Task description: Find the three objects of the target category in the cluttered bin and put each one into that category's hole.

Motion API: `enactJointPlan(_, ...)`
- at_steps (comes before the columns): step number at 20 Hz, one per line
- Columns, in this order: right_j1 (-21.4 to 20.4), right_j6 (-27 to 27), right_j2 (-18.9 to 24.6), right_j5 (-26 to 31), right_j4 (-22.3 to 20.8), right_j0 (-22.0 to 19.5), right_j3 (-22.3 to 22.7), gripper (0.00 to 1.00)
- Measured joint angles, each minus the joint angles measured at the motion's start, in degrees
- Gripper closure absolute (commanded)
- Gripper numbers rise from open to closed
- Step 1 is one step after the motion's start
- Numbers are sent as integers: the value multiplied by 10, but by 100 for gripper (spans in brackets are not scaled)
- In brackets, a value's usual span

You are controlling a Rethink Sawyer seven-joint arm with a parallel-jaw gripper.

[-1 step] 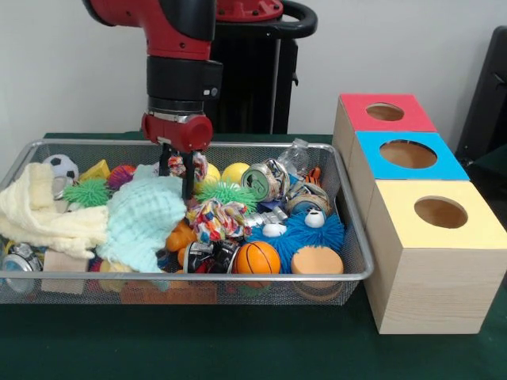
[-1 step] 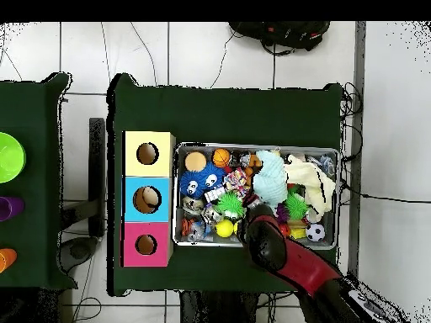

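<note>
My gripper reaches down into the back of the wire bin. It is open at a small multicoloured rope toy that shows between and beside its fingers. A second knotted rope toy lies in the middle of the bin, just in front. To the right of the bin stand three wooden boxes, each with a round hole in its lid: red, blue and yellow. In the overhead view the arm covers the gripper.
The bin is packed: a light blue cloth, a cream cloth, green spiky balls, a tin can, a yellow ball, an orange basketball and a blue fuzzy toy. The boxes touch the bin's side.
</note>
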Motion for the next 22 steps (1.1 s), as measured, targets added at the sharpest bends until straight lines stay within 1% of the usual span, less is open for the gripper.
enactJointPlan(3, -5, 0, 0, 0, -1, -5, 5, 0)
enactJointPlan(4, -8, 0, 0, 0, -6, -14, 6, 100)
enactJointPlan(7, -8, 0, 0, 0, -8, -18, 6, 100)
enactJointPlan(13, -8, 0, 0, 0, -22, -54, 6, 100)
enactJointPlan(22, -15, 0, 8, 0, -29, -82, 14, 100)
